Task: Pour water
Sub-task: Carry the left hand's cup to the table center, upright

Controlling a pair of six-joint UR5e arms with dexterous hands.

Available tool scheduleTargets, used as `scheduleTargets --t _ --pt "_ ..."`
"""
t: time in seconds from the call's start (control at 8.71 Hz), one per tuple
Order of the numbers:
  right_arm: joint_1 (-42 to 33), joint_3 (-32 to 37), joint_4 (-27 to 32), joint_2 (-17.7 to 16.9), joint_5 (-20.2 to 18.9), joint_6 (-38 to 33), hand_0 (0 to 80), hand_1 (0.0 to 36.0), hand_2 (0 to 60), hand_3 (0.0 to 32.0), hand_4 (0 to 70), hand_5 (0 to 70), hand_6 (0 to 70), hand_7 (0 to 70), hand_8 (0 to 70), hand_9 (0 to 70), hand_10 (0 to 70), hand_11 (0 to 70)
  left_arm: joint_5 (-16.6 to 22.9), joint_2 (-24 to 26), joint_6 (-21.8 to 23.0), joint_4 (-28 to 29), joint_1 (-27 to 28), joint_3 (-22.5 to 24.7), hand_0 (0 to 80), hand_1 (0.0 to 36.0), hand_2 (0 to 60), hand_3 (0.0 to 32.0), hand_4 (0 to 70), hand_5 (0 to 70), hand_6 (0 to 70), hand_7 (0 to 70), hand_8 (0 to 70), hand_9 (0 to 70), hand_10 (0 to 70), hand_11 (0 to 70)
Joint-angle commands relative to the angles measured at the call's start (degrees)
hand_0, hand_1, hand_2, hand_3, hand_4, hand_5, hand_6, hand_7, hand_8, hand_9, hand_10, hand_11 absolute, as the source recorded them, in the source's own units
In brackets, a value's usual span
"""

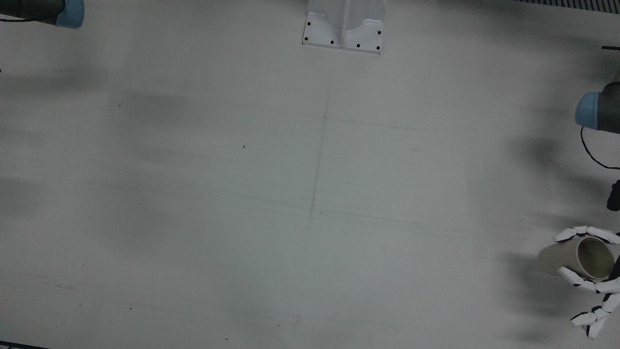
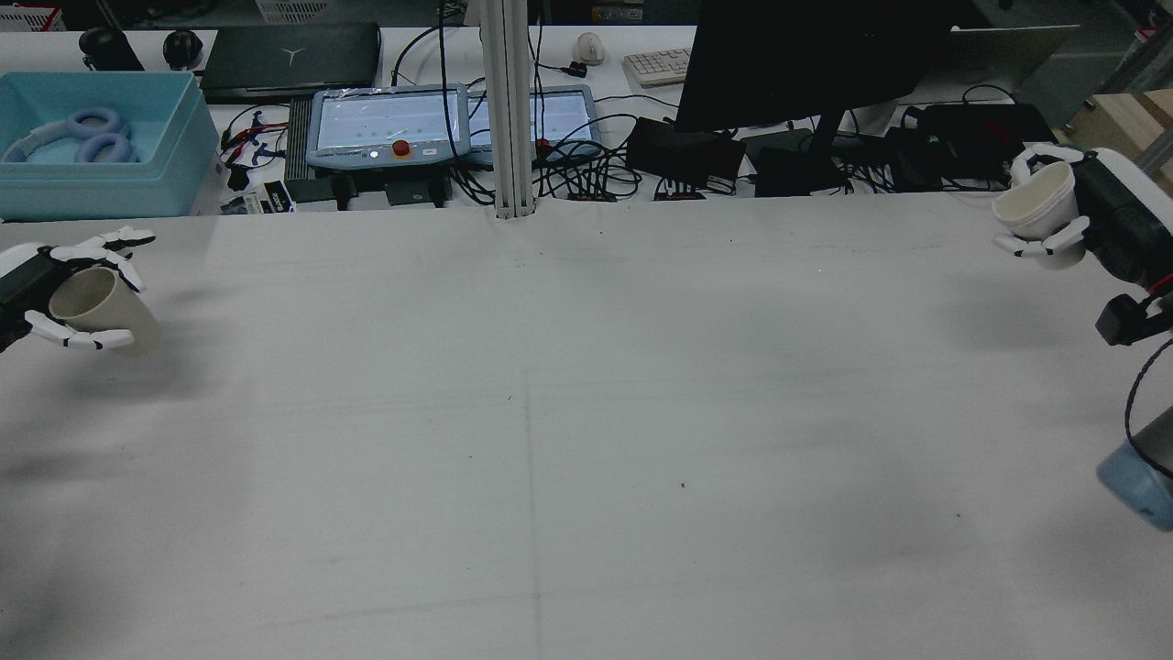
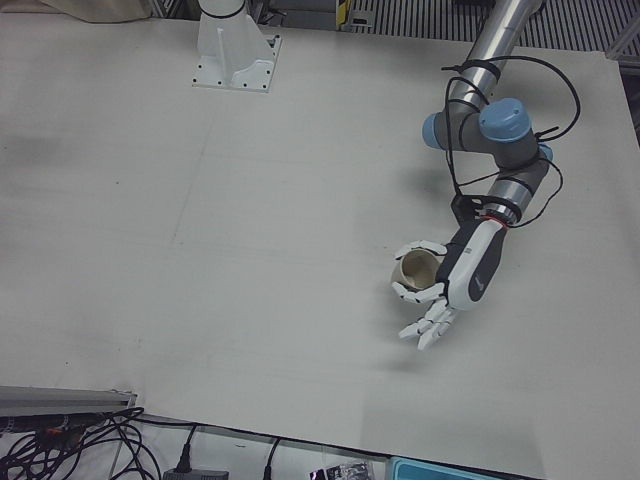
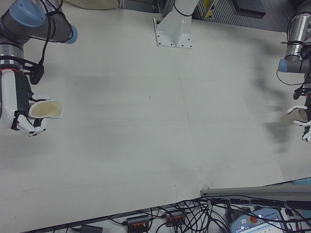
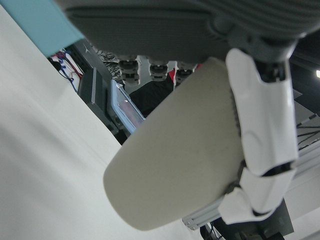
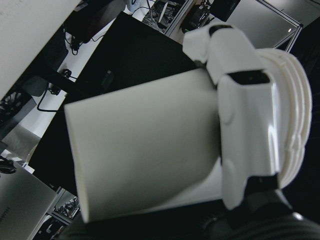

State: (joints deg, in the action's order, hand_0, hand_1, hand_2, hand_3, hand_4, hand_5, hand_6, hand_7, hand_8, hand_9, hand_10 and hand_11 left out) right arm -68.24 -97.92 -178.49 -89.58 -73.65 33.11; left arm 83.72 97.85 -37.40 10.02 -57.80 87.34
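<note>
My left hand (image 2: 37, 298) is shut on a beige paper cup (image 2: 92, 307) and holds it above the table's left edge, tilted. The same hand (image 3: 455, 275) and cup (image 3: 415, 268) show in the left-front view, and the cup (image 1: 576, 259) also shows in the front view with its mouth up. My right hand (image 2: 1090, 220) is shut on a white cup (image 2: 1035, 206) at the far right, held high and tilted, mouth up and toward the table's middle. The right-front view shows that hand (image 4: 17, 104) and cup (image 4: 46, 110). The hand views show each cup close up: the beige (image 5: 180, 165) and the white (image 6: 145, 150).
A white pedestal base (image 1: 344, 29) stands at the table's robot side. Past the far edge are a blue bin (image 2: 92, 147), teach pendants (image 2: 385, 124), a dark monitor (image 2: 806, 64) and cables. An aluminium post (image 2: 509, 110) rises at the far edge.
</note>
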Motion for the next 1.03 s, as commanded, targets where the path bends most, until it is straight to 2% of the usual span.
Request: scheduleTargets --t 0.0,0.23,0.34,0.46,0.57,0.8,0.92 --pt "-10.83 -13.05 -9.92 0.19 -7.72 0.29 80.0 36.0 51.6 0.0 35.6 70.0 63.8 70.0 58.5 70.0 54.2 70.0 -3.37 9.09 -0.21 -10.86 11.09 5.46 60.9 36.0 60.0 0.0 70.0 70.0 11.1 17.3 8.2 3.6 6.0 10.4" --pt "-14.28 -16.16 -13.98 0.28 -11.59 0.29 80.0 36.0 51.8 0.0 38.4 70.0 65.0 70.0 57.7 70.0 53.6 70.0 -5.06 15.76 -0.65 -16.14 19.43 5.04 61.5 36.0 60.0 0.0 70.0 70.0 11.3 17.3 8.3 3.6 5.8 10.2" --pt "-14.9 -17.56 -14.52 0.28 -12.04 1.07 80.0 36.0 52.7 0.0 39.1 70.0 65.6 70.0 57.4 70.0 53.1 70.0 -5.76 18.84 -2.57 -18.17 22.78 4.86 61.4 36.0 60.0 0.0 70.0 70.0 11.3 17.1 8.3 3.6 5.9 10.3" --pt "-14.47 -19.49 -17.74 0.46 -12.04 3.08 80.0 36.0 55.6 0.0 41.1 70.0 66.5 70.0 57.2 70.0 52.5 70.0 -6.81 21.22 -5.02 -19.41 25.16 4.77 61.6 36.0 60.0 0.0 70.0 70.0 11.4 17.1 8.4 3.6 6.0 10.5" --pt "-13.95 -20.2 -20.73 3.07 -12.22 5.79 80.0 36.0 60.0 0.0 45.2 70.0 68.2 70.0 56.8 70.0 51.5 70.0 -8.3 24.03 -8.18 -20.55 26.23 4.86 61.4 36.0 60.0 0.0 70.0 70.0 11.5 17.1 8.2 3.4 6.2 10.7" --pt "-13.51 -20.21 -25.75 7.47 -14.41 11.15 80.0 36.0 60.0 0.0 46.7 70.0 68.1 70.0 54.7 70.0 50.4 70.0 -11.11 30.96 -13.11 -24.76 26.51 5.73 63.3 36.0 60.0 0.0 70.0 70.0 10.6 16.6 7.6 3.0 4.9 9.1" --pt "-11.85 -20.12 -27.34 8.1 -14.33 13.97 80.0 36.0 60.0 0.0 48.5 70.0 68.7 70.0 54.3 69.1 49.4 70.0 -11.21 35.96 -15.57 -27.57 26.59 5.74 65.2 36.0 60.0 0.0 70.0 70.0 9.7 15.8 7.2 2.6 4.2 8.3"
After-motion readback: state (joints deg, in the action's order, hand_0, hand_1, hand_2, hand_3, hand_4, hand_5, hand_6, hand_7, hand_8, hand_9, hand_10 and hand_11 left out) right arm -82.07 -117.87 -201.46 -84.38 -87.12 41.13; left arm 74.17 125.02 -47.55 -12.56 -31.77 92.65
